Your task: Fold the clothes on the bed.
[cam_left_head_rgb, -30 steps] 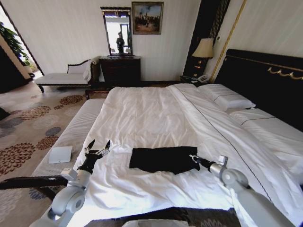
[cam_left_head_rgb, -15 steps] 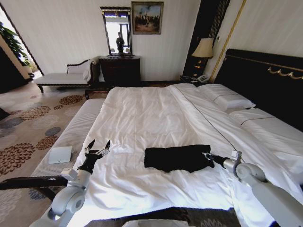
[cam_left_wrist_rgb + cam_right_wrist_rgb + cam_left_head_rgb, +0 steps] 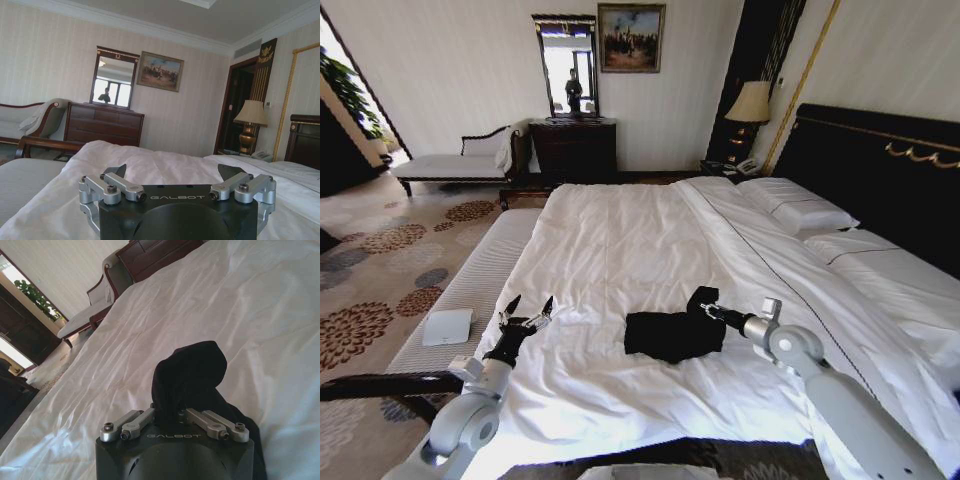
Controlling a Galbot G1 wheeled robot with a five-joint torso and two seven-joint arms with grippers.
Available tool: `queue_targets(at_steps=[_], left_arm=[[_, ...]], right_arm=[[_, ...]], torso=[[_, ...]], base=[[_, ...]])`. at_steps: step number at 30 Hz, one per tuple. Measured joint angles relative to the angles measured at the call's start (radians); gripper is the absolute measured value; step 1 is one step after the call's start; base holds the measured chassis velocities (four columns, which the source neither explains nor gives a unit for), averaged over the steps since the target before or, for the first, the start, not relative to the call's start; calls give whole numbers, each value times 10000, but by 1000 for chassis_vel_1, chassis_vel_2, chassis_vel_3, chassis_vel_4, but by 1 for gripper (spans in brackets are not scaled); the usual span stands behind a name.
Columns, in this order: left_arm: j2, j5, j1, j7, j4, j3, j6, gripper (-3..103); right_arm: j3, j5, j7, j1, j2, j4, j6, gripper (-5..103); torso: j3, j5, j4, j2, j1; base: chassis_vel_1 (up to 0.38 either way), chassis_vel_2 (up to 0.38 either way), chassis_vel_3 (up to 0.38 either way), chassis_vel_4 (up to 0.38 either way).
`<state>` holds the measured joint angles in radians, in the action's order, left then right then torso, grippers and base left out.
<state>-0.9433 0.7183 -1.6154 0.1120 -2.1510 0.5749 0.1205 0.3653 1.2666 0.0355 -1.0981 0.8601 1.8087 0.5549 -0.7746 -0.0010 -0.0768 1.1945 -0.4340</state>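
Our right gripper (image 3: 704,305) pinches a raised fold of the black T-shirt (image 3: 670,335) on the bed (image 3: 620,240). Our left gripper (image 3: 527,310) hovers spread near the mattress edge.

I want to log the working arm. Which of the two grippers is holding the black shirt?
The right gripper, shut on the shirt on the bed. The left gripper is open, apart.

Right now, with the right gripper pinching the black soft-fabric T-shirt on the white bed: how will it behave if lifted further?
Likely floppy: the black soft-fabric T-shirt bunches into a limp hump above the right gripper, which is shut on it. Probably light, since one pinched edge lifts a whole fold. It may slide easily on the smooth white bed. The left gripper hovers open, apart.
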Motion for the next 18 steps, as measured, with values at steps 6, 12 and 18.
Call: queue_targets(at_steps=[6,12,18], left_arm=[[0,0,0,0,0,0,0,100],[0,0,0,0,0,0,0,100],[0,0,0,1,1,0,0,100]], right_arm=[[-374,-610,89,104,899,-447,38,8],[-512,-1133,94,131,1457,-934,-38,8],[-660,-1553,158,274,2168,-1288,-129,8]], torso=[[1,0,0,0,0],[0,1,-2,0,0],[0,1,-1,0,0]], base=[[0,0,0,0],[0,0,0,0],[0,0,0,0]])
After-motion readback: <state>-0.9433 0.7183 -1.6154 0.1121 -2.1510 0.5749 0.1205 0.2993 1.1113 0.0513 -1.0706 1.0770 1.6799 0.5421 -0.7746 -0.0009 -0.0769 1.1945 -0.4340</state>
